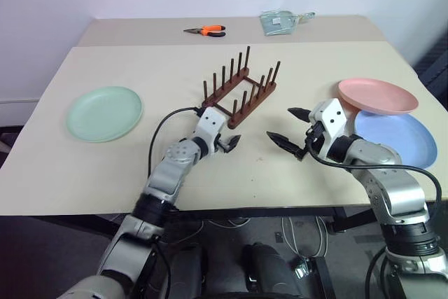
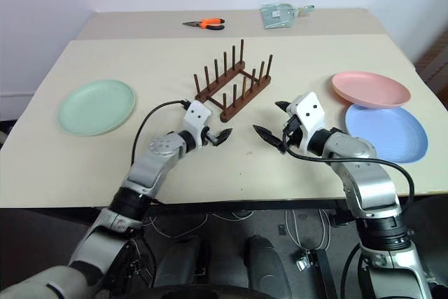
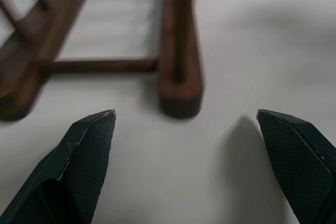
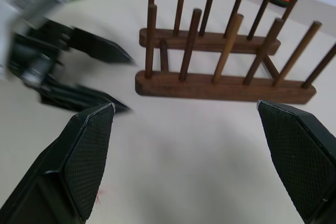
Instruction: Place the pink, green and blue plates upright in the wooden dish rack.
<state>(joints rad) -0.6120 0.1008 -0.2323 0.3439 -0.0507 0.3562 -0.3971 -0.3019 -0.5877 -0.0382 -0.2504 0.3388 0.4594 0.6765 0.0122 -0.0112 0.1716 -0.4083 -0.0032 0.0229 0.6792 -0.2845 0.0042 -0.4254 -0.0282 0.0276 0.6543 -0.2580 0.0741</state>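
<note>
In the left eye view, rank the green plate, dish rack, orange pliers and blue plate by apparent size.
1. blue plate and green plate: near alike, and the blue is partly covered.
2. dish rack, close behind.
3. orange pliers, smallest, also farthest.

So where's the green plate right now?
The green plate lies flat on the table at the robot's far left, alone, well left of the wooden dish rack and across from the pink plate.

Three plates lie on the table: one green plate (image 1: pixel 104 113), one pink plate (image 1: pixel 377 95), one blue plate (image 1: pixel 399 136). There is one rack (image 1: pixel 240 93), one pair of pliers (image 1: pixel 207 31) and one green dustpan (image 1: pixel 280 22).
</note>
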